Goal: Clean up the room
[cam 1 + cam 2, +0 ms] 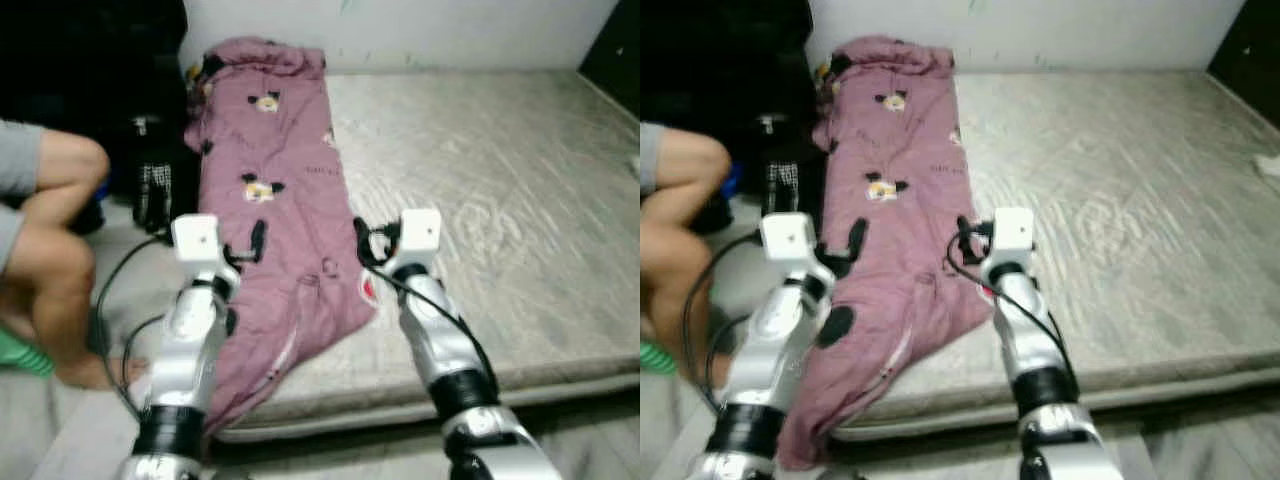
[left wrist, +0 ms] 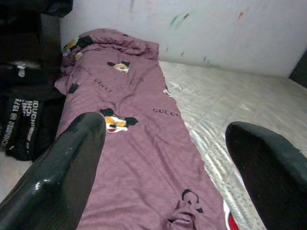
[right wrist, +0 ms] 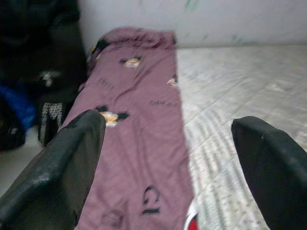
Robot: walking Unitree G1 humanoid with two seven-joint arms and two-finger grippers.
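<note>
A mauve blanket with cartoon prints lies folded in a long strip along the left side of a grey mattress. Its near end hangs over the mattress's front edge. My left gripper hovers open well above the blanket's near part. My right gripper is open over the blanket's right edge, where a bit of red shows. In the left wrist view the open fingers frame the blanket. The right wrist view likewise has its fingers spread wide over the blanket.
A person's bare legs are at the left beside the mattress, with a green item under them. Black bags stand against the mattress's left side. A white wall runs behind. A dark object sits far right.
</note>
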